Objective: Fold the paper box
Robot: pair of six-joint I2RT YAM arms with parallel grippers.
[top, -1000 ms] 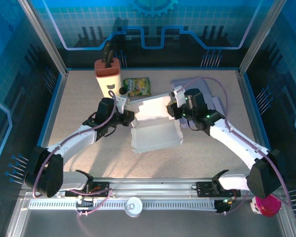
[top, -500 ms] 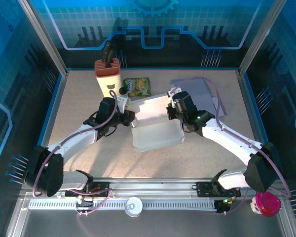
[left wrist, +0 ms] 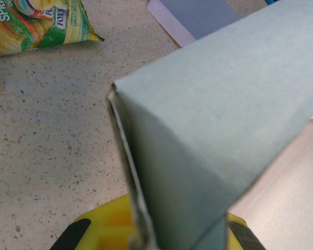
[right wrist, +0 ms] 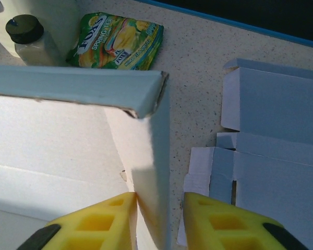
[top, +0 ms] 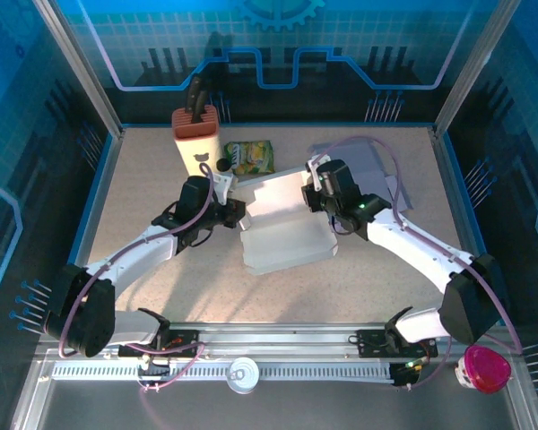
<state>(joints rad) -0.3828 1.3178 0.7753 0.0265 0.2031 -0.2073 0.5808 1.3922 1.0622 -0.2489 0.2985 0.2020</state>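
Observation:
The pale grey paper box lies open in the middle of the table, its walls partly raised. My left gripper is shut on the box's left wall, which rises between the yellow pads. My right gripper is at the rear right corner. In the right wrist view it straddles the upright right wall. The left pad touches the wall, while the right pad stands apart from it, so the jaws are open.
A green snack packet and a small dark-capped bottle lie behind the box, next to a tall white container with a brown top. Flat box blanks lie at the back right, close to the right gripper.
My right arm has swung a little left, in toward the box's rear right corner, and the box has shifted slightly. The left arm has kept its hold and place.

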